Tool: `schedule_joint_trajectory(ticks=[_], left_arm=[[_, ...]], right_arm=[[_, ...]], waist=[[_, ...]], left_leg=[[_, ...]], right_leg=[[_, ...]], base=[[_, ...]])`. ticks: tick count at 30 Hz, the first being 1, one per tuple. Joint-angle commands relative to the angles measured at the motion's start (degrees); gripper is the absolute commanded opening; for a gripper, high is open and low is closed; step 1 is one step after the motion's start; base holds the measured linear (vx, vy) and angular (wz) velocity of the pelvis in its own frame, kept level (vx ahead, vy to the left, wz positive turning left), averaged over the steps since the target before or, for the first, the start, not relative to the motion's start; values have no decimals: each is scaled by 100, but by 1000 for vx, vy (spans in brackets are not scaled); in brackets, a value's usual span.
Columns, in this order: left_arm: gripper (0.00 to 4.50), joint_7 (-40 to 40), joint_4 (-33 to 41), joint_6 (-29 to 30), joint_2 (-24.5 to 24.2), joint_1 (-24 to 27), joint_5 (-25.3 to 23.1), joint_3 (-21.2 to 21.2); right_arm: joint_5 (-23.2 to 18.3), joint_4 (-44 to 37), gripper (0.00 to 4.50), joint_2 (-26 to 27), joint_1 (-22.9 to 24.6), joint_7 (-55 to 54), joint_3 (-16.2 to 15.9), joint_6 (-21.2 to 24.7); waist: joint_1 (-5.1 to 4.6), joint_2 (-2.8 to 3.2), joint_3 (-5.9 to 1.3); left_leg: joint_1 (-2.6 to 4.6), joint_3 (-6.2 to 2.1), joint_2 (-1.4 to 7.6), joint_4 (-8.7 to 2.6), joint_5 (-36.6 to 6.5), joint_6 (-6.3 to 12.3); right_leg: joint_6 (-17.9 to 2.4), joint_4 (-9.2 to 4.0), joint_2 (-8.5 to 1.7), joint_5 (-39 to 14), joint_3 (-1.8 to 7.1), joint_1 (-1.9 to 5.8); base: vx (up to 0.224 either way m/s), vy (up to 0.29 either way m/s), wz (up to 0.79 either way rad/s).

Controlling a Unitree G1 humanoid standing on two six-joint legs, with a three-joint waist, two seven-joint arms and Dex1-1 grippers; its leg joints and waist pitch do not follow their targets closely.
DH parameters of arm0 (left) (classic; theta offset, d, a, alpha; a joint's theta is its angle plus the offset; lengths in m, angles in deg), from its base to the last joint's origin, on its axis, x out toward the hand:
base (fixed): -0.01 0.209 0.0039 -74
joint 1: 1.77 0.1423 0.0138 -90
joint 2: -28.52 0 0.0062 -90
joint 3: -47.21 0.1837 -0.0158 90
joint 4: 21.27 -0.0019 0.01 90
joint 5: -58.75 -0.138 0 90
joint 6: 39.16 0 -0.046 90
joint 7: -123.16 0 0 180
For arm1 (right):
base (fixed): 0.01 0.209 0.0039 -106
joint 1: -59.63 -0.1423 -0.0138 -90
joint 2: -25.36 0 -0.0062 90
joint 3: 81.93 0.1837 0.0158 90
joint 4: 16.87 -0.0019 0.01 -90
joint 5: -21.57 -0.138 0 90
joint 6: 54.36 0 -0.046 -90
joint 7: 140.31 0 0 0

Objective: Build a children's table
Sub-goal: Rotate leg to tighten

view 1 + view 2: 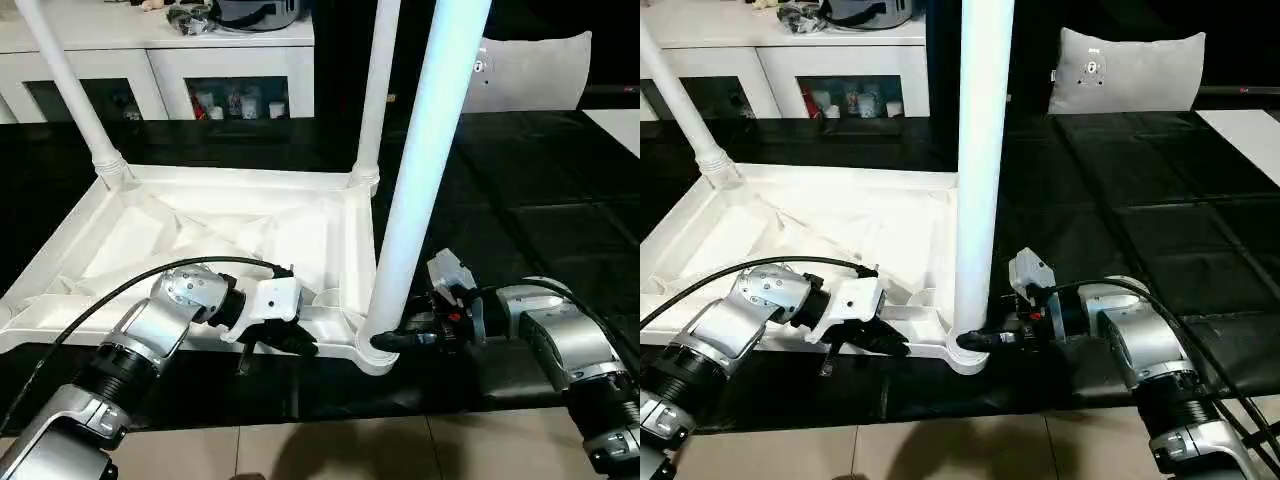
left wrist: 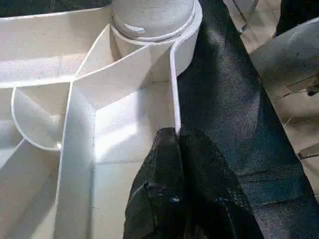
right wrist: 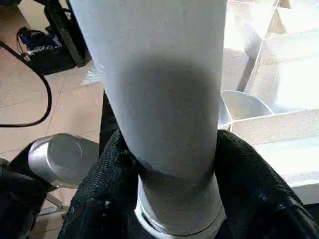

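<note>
Tabletop [image 1: 200, 235] lies ribs-up on the black mat. Left gripper [image 2: 178, 144] is clenched on its near rim. Right gripper [image 3: 169, 164] fingers wrap the leg [image 1: 425, 170] base at the near right corner socket [image 1: 372, 352]. Likely seating step: keep the leg vertical, brace the rim, and press straight down.

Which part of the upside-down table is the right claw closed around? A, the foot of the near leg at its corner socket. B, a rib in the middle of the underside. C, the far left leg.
A: the right claw has a finger on each side of the near leg, just above its corner socket.
</note>
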Motion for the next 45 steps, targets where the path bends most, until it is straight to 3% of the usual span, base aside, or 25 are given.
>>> schedule_joint_trajectory(ticks=[1,3,4,6,7,9,11,12,13,17,18,19,21,24,27,32,38,40,45], left_arm=[[0,-14,231,239,131,82,8,145],[0,-146,343,478,183,123,52,84],[0,-414,541,942,278,191,74,0],[0,-585,629,1145,346,227,72,-43],[0,-935,752,1478,507,278,62,-136],[0,-1445,856,1847,772,314,44,-282],[0,-1863,954,2216,1025,317,55,-419],[0,-2050,998,2379,1149,306,59,-481],[0,-2318,1064,2559,1334,289,43,-542],[0,-2854,1159,2815,1718,266,-111,-564],[0,-2913,1150,2826,1745,258,-167,-546],[0,-2946,1121,2780,1743,246,-232,-515],[0,-2991,1105,2773,1702,233,-293,-482],[0,-3015,1103,2795,1641,221,-291,-500],[0,-2955,991,2627,1477,180,-366,-484],[0,-2370,636,2009,976,75,-393,-410],[0,-1433,457,1254,410,68,-363,-116],[0,-1156,440,1097,295,52,-315,-51],[0,-358,343,563,-39,-40,-332,245]], right_arm=[[-187,-200,194,125,66,-195,66,213],[-138,-232,193,235,63,-546,137,363],[4,-253,193,460,41,-1203,233,561],[100,-246,193,601,23,-1575,281,615],[226,-213,193,852,-18,-2201,368,799],[405,-129,193,1179,-84,-3004,471,1022],[612,-4,193,1460,-151,-3712,541,1111],[685,88,193,1602,-196,-4065,614,1086],[689,245,193,1846,-280,-4590,784,1094],[737,509,193,2302,-395,-5347,959,902],[810,519,249,2324,-398,-5368,919,805],[815,523,263,2348,-398,-5349,920,737],[710,409,272,2362,-370,-5278,1013,797],[733,338,291,2236,-332,-5155,1005,716],[654,307,319,2003,-287,-4887,1069,607],[375,68,372,1064,-97,-3305,986,282],[227,-51,406,362,-54,-2096,797,292],[197,-57,434,191,-68,-1736,704,274],[149,33,443,-181,-154,-745,367,176]], waist=[[-21,-33,-360],[-38,-32,-356],[-63,-33,-339],[-114,-30,-317],[-153,-39,-315],[-261,-34,-287],[-366,-35,-294],[-440,-30,-296],[-515,-68,-303],[-589,-38,-317],[-588,-38,-325],[-582,-37,-328],[-559,-25,-342],[-442,2,-367],[-387,3,-367],[-298,-41,-335],[-297,-61,-324],[-281,-60,-332],[-155,-70,-351]], left_leg=[[-69,6,226,-387,-523,425],[-81,2,226,-395,-545,383],[-74,-1,216,-404,-579,339],[-60,-1,181,-409,-713,227],[-53,6,135,-396,-764,197],[-83,-9,138,-403,-818,118],[-56,-19,105,-380,-961,77],[-74,-30,108,-380,-991,82],[-83,-29,97,-367,-1009,114],[-103,-29,83,-355,-853,271],[-97,-24,85,-353,-811,317],[-120,-27,87,-357,-752,370],[-112,-37,121,-370,-657,423],[-109,-37,171,-364,-272,495],[-112,-32,180,-367,-300,509],[-111,-7,149,-372,-559,560],[-92,-12,136,-374,-698,554],[-87,-14,159,-374,-657,557],[-78,-3,205,-370,-460,624]], right_leg=[[-570,-402,-392,-1889,396,387],[-570,-399,-396,-1913,396,398],[-543,-422,-390,-2027,385,391],[-410,-484,-393,-2408,358,384],[-266,-530,-385,-2661,330,392],[-161,-564,-368,-2835,298,390],[-54,-612,-367,-3010,255,378],[-49,-615,-367,-2998,250,378],[-46,-628,-369,-2992,243,373],[-124,-627,-367,-2780,257,358],[-161,-616,-367,-2673,263,359],[-197,-593,-366,-2553,273,377],[-286,-554,-377,-2358,296,379],[-513,-444,-377,-1701,345,379],[-647,-391,-382,-1427,365,407],[-470,-470,-384,-1866,355,422],[-291,-518,-381,-2354,336,406],[-362,-495,-379,-2254,338,395],[-587,-408,-384,-1850,378,384]], base=[[0,0,0],[0,0,0],[0,0,0],[0,0,0],[0,0,0],[0,0,0],[0,0,0],[0,0,0],[0,0,0],[0,0,0],[0,0,0],[0,0,0],[0,0,0],[0,0,0],[0,0,0],[0,0,0],[0,0,0],[0,0,0],[0,0,0]])
